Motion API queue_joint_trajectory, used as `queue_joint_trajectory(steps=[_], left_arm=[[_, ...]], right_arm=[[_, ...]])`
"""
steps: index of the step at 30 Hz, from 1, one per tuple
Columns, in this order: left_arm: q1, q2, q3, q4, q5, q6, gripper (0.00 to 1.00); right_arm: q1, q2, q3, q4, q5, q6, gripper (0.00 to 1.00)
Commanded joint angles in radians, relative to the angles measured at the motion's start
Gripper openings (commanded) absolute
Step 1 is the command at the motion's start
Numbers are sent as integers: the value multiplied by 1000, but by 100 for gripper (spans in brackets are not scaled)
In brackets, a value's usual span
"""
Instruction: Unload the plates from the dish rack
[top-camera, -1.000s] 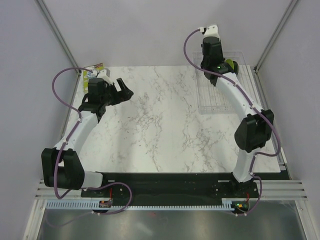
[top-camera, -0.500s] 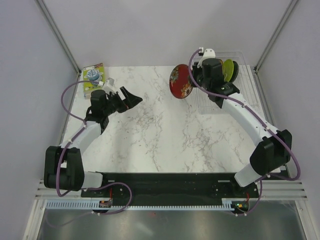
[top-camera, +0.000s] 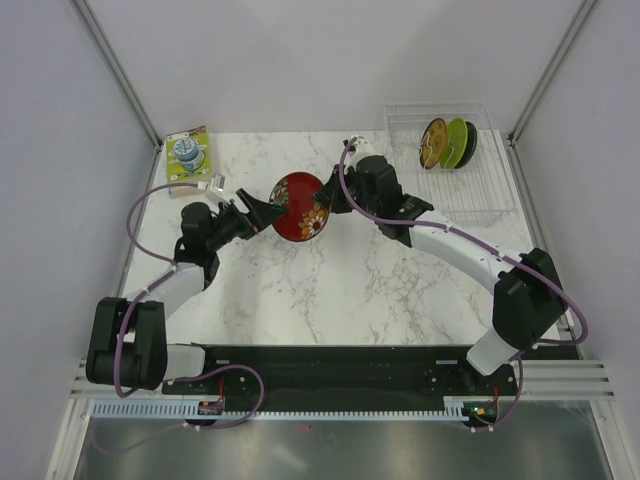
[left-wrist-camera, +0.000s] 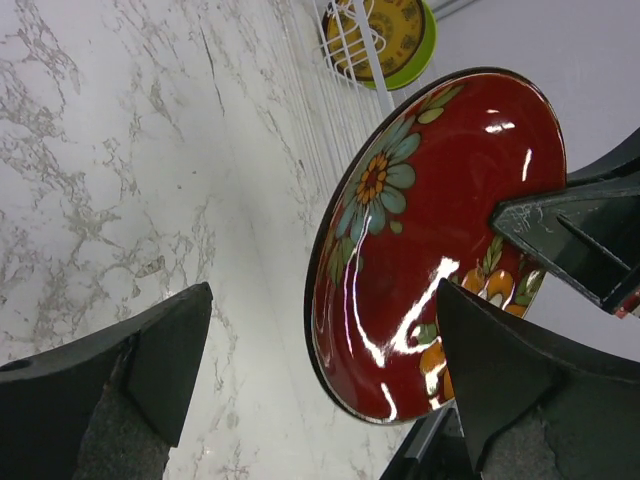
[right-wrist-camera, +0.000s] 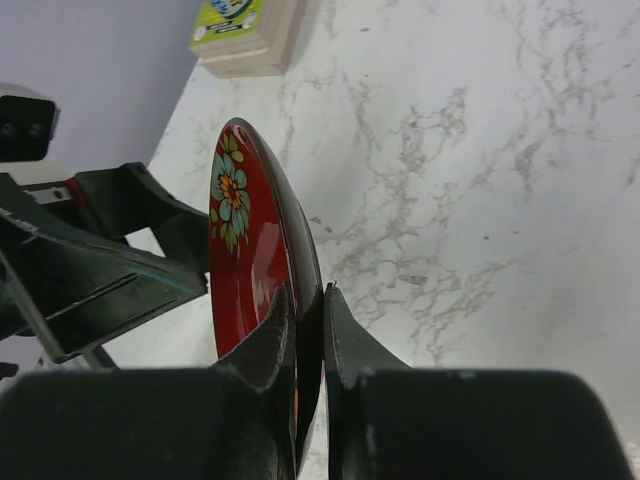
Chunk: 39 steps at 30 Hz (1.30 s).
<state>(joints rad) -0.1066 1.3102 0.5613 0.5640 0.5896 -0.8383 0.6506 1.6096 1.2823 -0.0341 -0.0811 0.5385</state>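
Note:
The glossy red plate with flowers (top-camera: 300, 207) is held on edge above the middle of the table. My right gripper (top-camera: 333, 200) is shut on its rim; the right wrist view shows the fingers (right-wrist-camera: 262, 335) pinching the plate (right-wrist-camera: 240, 240). My left gripper (top-camera: 262, 212) is open, its tips right at the plate's left side. In the left wrist view the plate (left-wrist-camera: 430, 220) fills the space ahead of the spread left gripper (left-wrist-camera: 322, 292). The clear dish rack (top-camera: 455, 185) at the back right holds a dark yellow-patterned plate (top-camera: 433, 143) and a lime green plate (top-camera: 457, 143).
A flat box with a blue-white picture (top-camera: 187, 152) lies at the back left corner and shows in the right wrist view (right-wrist-camera: 245, 25). The left wrist view shows the rack's wires (left-wrist-camera: 350, 30) behind the red plate. Grey walls stand on both sides.
My right arm has lifted the red plate out of the rack and carried it left to the table's middle. My left gripper has moved right toward it, staying open.

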Motion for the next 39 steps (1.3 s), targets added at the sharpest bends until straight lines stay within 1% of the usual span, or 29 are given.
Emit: queue_joint_trajectory(steps=[1,2,4,5,6,8,12,14,15,16,17,19,20,21,23,24,26,28,32,38,39], left_arm=[[2,3,-21,140,38,-67,99],[2,6,-37,158,38,-77,99],[2,27,-47,235,52,-114,81],[2,35,-47,247,56,-125,71],[2,44,-44,251,62,-133,32],[2,57,-50,264,67,-150,2],[4,41,-80,263,55,-148,2],[7,21,-92,232,42,-128,2],[13,14,-96,211,29,-113,2],[21,5,-95,179,23,-105,2],[43,-6,-98,136,18,-98,2],[73,-15,-106,107,30,-71,2],[88,-22,-106,76,32,-56,2],[105,-32,-106,33,33,-23,2],[178,-42,-112,-4,33,8,2],[194,-43,-109,-44,35,42,2],[228,-34,-104,-87,29,74,2],[246,-11,-112,-96,33,100,2],[263,33,-130,-98,-3,119,2],[272,110,-136,-92,-59,151,2],[274,118,-135,-92,-72,159,2]], right_arm=[[30,6,-32,232,-60,116,0],[35,9,-41,244,-68,129,0],[35,12,-70,290,-100,168,0],[37,12,-83,306,-103,181,0],[37,6,-106,319,-105,190,0],[37,1,-116,329,-105,193,0],[37,-1,-107,318,-118,192,1],[35,7,-98,300,-134,183,16],[35,10,-95,292,-134,176,27],[26,10,-95,263,-126,170,41],[18,-2,-95,241,-96,155,63],[-25,-25,-97,176,-63,132,65],[-40,-57,-97,151,-13,97,69],[-73,-74,-97,99,13,74,71],[-107,-121,-94,59,46,19,71],[-146,-135,-95,36,47,11,71],[-180,-166,-98,1,43,-3,72],[-216,-181,-100,-29,44,-28,72],[-256,-212,-89,-61,60,-52,73],[-318,-194,-21,-133,75,-112,73],[-331,-192,-11,-148,98,-118,73]])
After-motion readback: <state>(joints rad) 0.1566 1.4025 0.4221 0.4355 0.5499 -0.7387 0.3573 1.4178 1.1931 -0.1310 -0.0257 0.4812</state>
